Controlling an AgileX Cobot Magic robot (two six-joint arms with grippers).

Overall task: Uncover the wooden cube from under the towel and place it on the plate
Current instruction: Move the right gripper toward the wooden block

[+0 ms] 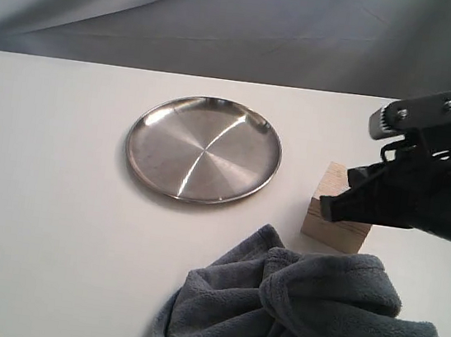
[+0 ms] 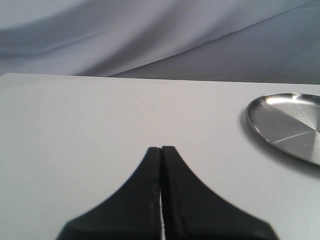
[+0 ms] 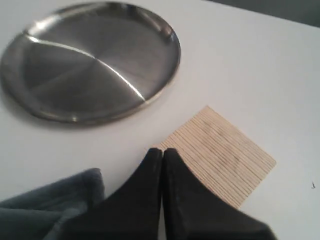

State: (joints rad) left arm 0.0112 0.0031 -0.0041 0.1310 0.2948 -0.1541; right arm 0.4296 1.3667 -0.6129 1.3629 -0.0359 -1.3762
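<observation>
Wooden cube [image 1: 333, 233] lies bare near plate [image 1: 203, 149] (towel [image 1: 313, 321] beside), right pincer [image 3: 161, 152] closed, empty, above.

We had the exterior camera high and back, looking down across the table [image 1: 39, 194] toward the draped backdrop [image 1: 228, 19]. Our left wrist camera sat low, skimming the tabletop past the left gripper [image 2: 161, 149], while the right one looked steeply down, close over the wooden cube [image 3: 225, 150]. All three views shared the plate [image 1: 203, 149].

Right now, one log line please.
wooden cube: uncovered, off plate | towel: bunched | right tool: shut, at cube | left tool: shut
</observation>
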